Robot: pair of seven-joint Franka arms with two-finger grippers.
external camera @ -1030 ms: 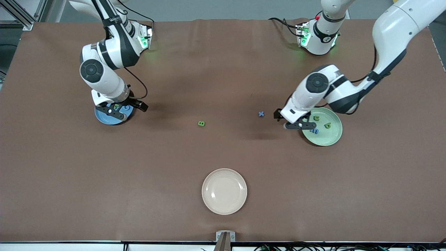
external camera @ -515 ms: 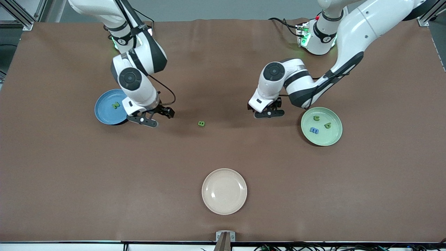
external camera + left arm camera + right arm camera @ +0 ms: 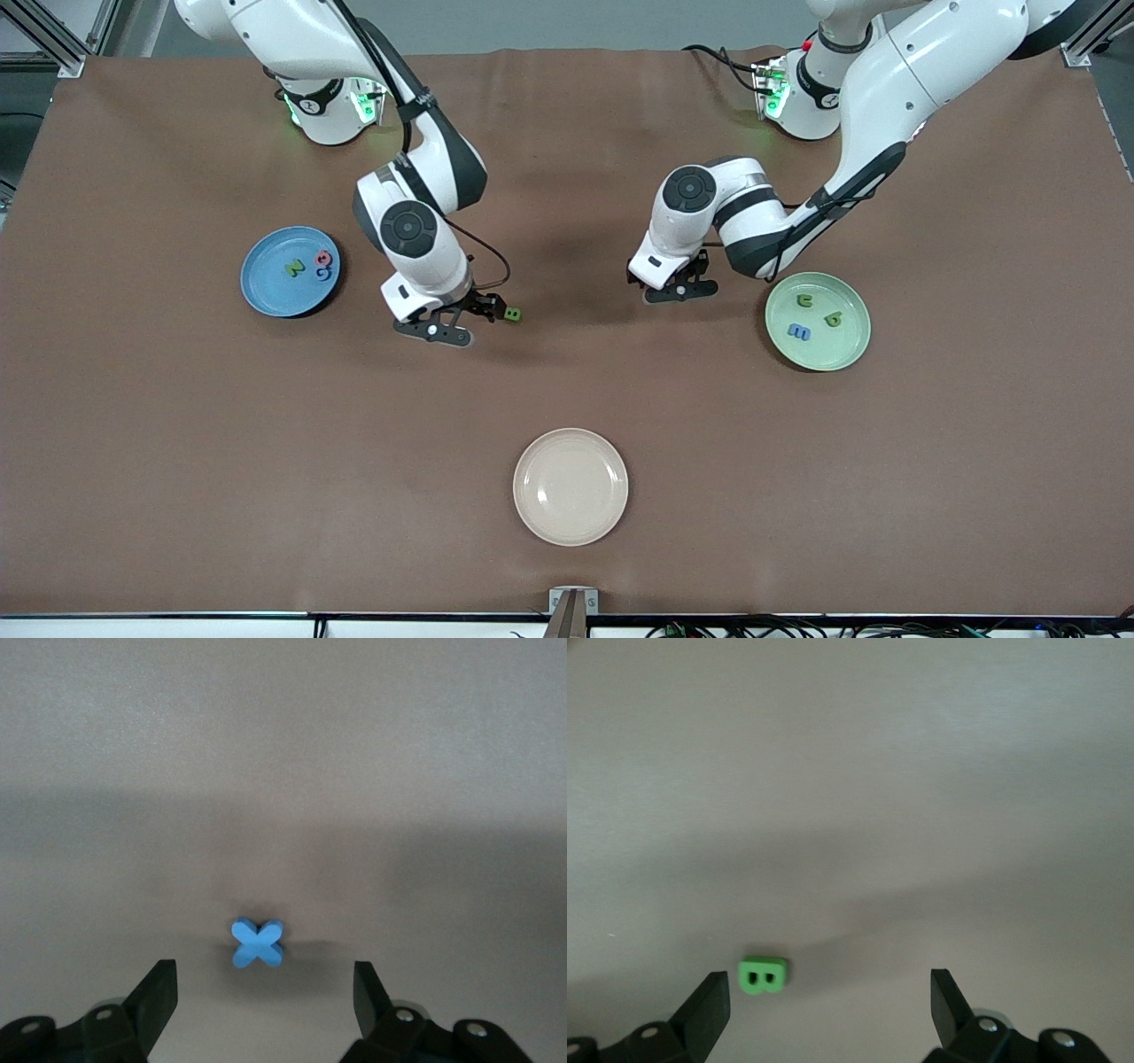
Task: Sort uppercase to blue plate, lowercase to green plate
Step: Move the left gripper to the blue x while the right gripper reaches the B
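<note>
Left wrist view, left gripper (image 3: 264,992) jaws wide astride blue t (image 3: 258,943)

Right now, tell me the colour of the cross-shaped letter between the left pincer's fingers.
Blue. The cross-shaped t shows best in the left wrist view, lying on the brown table cover.

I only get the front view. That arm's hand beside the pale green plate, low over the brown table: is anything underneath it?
Observer: Yes, the left wrist view shows a small blue cross-shaped foam letter on the table, between the left gripper's open fingers.
Operator: Touching it?
Observer: No, bare table shows on both sides.
Operator: And the other hand?
Observer: The right gripper's open fingers straddle the green foam B, which sits close to one finger.
</note>
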